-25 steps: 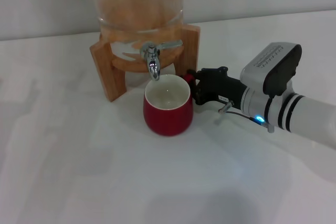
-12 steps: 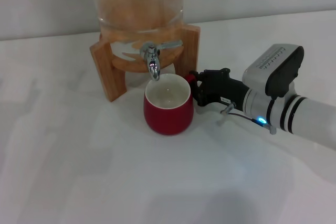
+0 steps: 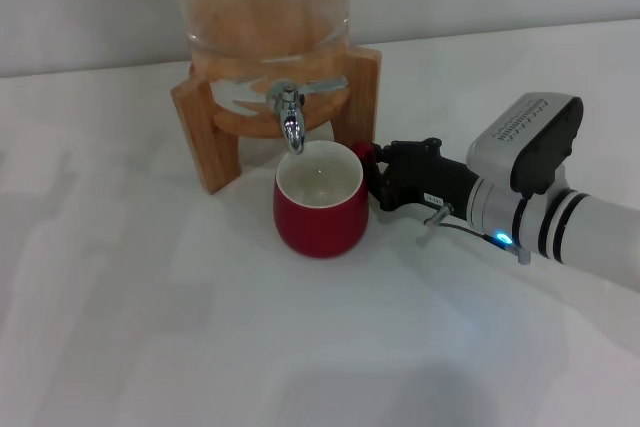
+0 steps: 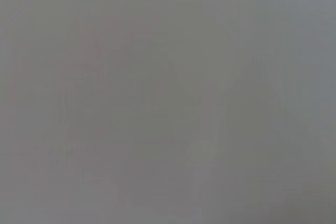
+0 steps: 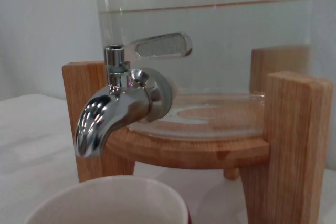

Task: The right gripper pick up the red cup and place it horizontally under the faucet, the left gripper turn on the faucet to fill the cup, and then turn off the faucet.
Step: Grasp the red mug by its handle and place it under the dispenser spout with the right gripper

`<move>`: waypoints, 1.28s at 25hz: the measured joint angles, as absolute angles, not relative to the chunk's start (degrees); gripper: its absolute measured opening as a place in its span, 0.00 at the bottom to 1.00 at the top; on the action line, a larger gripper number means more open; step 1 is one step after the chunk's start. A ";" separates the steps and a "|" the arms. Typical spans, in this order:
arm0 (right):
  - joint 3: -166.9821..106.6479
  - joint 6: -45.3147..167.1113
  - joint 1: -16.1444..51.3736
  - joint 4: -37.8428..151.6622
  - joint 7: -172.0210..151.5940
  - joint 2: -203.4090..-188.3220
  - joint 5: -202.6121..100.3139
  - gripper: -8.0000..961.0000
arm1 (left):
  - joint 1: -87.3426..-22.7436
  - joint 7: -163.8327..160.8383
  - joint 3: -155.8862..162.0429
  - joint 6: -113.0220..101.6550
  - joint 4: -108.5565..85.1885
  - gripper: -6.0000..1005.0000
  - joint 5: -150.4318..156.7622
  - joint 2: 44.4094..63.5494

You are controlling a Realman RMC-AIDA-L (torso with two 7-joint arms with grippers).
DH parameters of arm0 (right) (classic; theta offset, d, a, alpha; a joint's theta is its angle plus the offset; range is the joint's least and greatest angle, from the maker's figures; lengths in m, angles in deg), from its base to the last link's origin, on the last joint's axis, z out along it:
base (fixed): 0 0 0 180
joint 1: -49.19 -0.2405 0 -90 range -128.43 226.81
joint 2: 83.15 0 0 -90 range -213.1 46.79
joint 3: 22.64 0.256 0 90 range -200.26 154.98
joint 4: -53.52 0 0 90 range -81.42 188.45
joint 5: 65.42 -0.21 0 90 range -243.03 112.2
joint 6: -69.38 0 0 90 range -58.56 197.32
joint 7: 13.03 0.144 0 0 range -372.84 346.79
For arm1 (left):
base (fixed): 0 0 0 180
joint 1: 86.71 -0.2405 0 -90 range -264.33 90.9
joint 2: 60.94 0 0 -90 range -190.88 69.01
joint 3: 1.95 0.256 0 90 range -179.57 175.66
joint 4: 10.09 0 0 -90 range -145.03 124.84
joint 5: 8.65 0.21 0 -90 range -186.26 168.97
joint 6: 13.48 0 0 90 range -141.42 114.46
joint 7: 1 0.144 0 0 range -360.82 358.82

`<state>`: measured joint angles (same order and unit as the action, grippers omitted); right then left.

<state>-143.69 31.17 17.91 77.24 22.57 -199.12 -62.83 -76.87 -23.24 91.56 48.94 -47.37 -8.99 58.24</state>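
On the white counter at frame centre, we are keeping the right hand at the red cup under the faucet, its grip unclear, the tap not yet opened.

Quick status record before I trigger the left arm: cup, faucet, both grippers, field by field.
red cup: upright on the table, right under the spout, inside looks empty
faucet: no water visible from the spout; lever points sideways
dispenser: glass, on a wooden stand, liquid inside
right gripper: at the cup's handle side; jaws' grip not discernible
left gripper: not in view; its wrist view shows only flat grey
fill step: not begun
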 joint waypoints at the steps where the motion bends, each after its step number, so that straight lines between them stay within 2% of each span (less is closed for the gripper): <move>1: -143.73 31.14 17.93 77.24 22.57 -199.09 -62.76 0.21 | -76.86 -23.24 91.56 48.94 -47.37 0.87 -8.99 58.25; 17: -143.93 30.59 18.10 77.25 22.57 -199.04 -62.51 0.25 | -76.87 -23.24 91.56 48.83 -47.53 0.87 -8.54 58.25; 22: -143.93 30.36 18.92 78.02 22.57 -198.90 -62.39 0.29 | -76.98 -23.24 91.56 48.83 -47.54 0.87 -8.54 58.25; 32: -143.93 29.75 21.36 79.26 22.63 -198.72 -62.25 0.30 | -76.87 -23.24 91.56 48.80 -47.38 0.87 -8.56 58.24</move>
<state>-143.93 29.75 21.36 79.26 22.63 -198.72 -62.25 -76.87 -23.24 91.56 48.80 -47.38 -8.56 58.24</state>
